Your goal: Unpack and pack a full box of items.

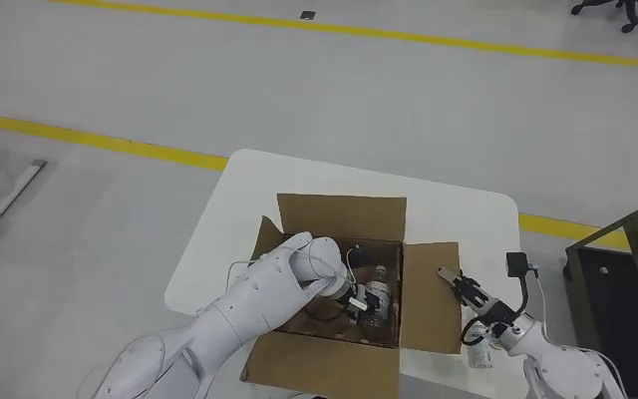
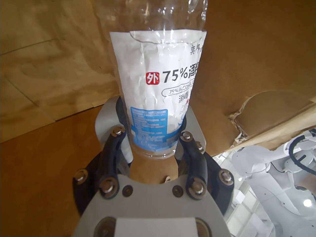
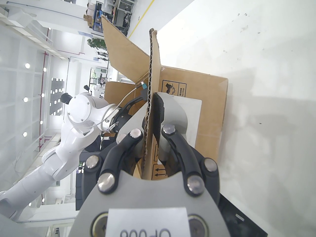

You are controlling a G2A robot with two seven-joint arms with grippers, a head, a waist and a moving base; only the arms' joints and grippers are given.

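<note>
Left wrist view gives it away: left gripper (image 2: 154,120) letting go of the clear bottle (image 2: 158,75), deep inside the box (image 1: 339,214) by the near edge of the tabletop (image 1: 249,199). From above, the arm partly covers that gripper. Right gripper (image 3: 153,113) pinches the box's right flap (image 3: 151,57).

A clear bottle (image 2: 155,75) with a white and blue label was being released near one end by the left gripper (image 2: 154,127), with brown cardboard box walls (image 2: 49,62) seen behind.

Brown cardboard box (image 1: 344,214); clear bottle (image 2: 158,87), white label, blue panel, red square; white table (image 1: 239,219).
</note>
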